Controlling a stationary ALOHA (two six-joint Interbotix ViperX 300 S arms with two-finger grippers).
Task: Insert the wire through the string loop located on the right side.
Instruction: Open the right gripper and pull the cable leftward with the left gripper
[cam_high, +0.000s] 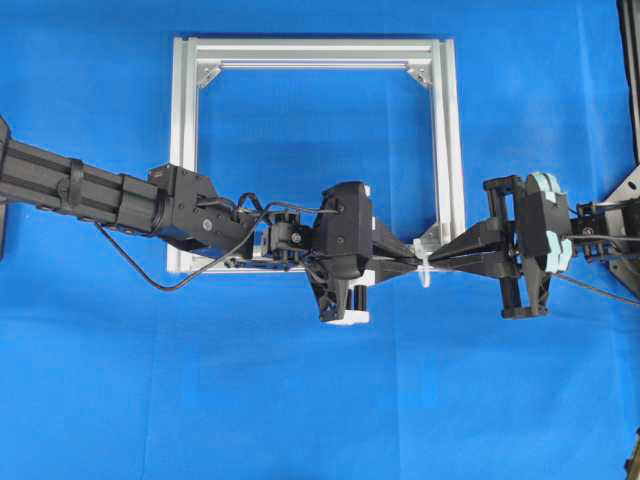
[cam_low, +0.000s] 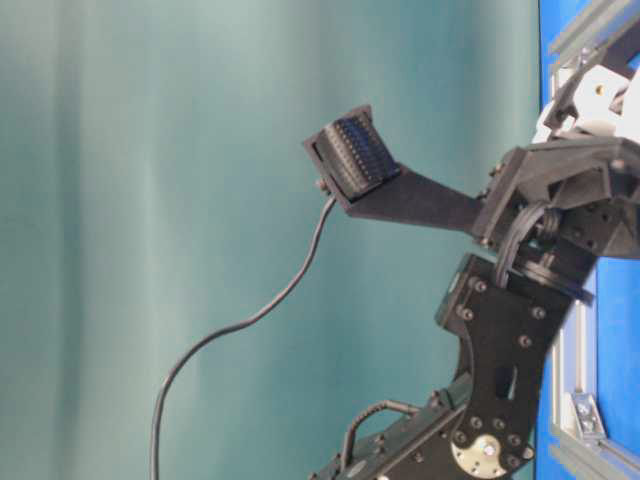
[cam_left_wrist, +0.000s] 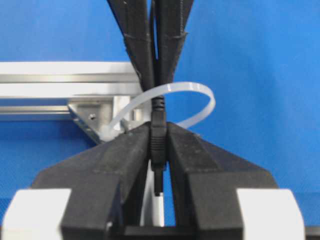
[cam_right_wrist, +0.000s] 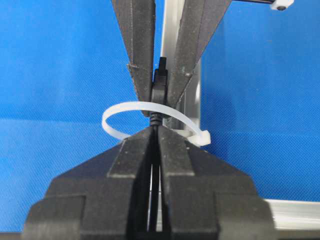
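both grippers meet nose to nose at the string loop (cam_left_wrist: 200, 102) by the frame (cam_high: 447, 140). left gripper (cam_left_wrist: 159, 150) clamps the wire (cam_left_wrist: 158, 145) by its plug, right gripper (cam_right_wrist: 156, 132) pinches it just past the loop, and the wire's axis runs straight between them, through the ring.

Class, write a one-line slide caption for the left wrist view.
Both grippers, left and right, pinch the wire inside the string loop.
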